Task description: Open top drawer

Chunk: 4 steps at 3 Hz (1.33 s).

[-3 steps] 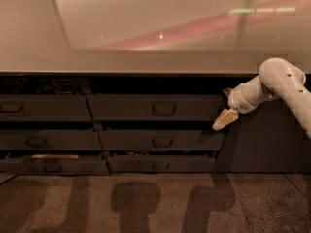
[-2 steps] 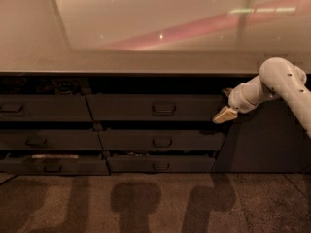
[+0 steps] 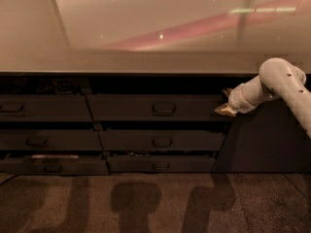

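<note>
The top drawer is the widest dark grey front in the middle column, just under the counter, with a small rounded handle at its centre. It stands out a little from the cabinet, like the fronts below it. My gripper is at the drawer's right end, level with its front, at the tip of the white arm that reaches in from the right. It sits well to the right of the handle.
Two shallower dark drawers sit below the top one. A left column of drawers stands beside them. A pale counter top runs above. A dark panel is at the right. Speckled floor lies in front.
The gripper has closed most of the way at the right end of the top drawer, staying at about the same height. The drawers look unchanged.
</note>
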Tool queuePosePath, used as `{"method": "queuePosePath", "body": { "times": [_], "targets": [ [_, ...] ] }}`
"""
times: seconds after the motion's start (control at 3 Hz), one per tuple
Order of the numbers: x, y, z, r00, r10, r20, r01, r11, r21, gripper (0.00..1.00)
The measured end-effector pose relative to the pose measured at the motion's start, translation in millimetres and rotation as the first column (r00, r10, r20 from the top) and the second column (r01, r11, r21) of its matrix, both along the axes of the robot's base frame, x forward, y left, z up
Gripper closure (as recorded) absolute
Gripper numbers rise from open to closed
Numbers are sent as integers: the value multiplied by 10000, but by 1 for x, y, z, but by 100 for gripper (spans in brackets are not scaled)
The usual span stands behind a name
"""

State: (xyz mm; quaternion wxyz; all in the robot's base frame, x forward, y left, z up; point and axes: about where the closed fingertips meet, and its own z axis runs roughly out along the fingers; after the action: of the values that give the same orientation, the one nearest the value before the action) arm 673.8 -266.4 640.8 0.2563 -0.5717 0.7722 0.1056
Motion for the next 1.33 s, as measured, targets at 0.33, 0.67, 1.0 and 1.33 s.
{"method": "queuePosePath", "body": {
  "times": [0.33, 0.67, 1.0, 1.33],
  "targets": [
    [0, 0, 0, 10000, 2, -2, -2, 10000, 1, 100],
    [0, 0, 0, 10000, 2, -2, -2, 10000, 1, 100],
    [1, 0, 7, 10000, 2, -1, -2, 10000, 0, 100],
    [3, -2, 9, 10000, 2, -1, -2, 10000, 0, 100]
  ]
}}
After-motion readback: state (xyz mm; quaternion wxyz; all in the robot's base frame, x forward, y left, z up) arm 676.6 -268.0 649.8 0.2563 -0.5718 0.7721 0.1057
